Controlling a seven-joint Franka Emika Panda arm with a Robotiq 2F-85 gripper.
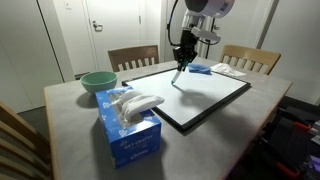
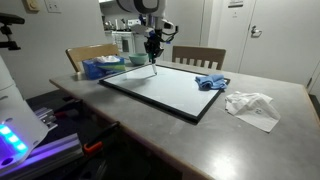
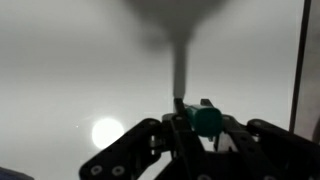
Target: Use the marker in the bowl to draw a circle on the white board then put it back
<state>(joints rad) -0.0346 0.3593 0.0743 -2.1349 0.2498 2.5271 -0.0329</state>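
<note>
My gripper (image 1: 182,62) is shut on the marker (image 1: 179,74), a slim white stick with a teal end (image 3: 206,118), held tip down over the far part of the white board (image 1: 215,100). In the other exterior view the gripper (image 2: 153,48) holds the marker (image 2: 154,64) above the board (image 2: 165,90). In the wrist view the marker (image 3: 181,75) points at the white surface; whether the tip touches is not clear. The teal-green bowl (image 1: 98,82) stands at the table's left, apart from the gripper; it also shows behind the tissue box (image 2: 112,62).
A blue tissue box (image 1: 128,125) stands near the front beside the bowl. A blue cloth (image 2: 212,83) lies on a corner of the board, with crumpled white paper (image 2: 252,106) beyond it. Wooden chairs (image 1: 133,57) stand behind the table.
</note>
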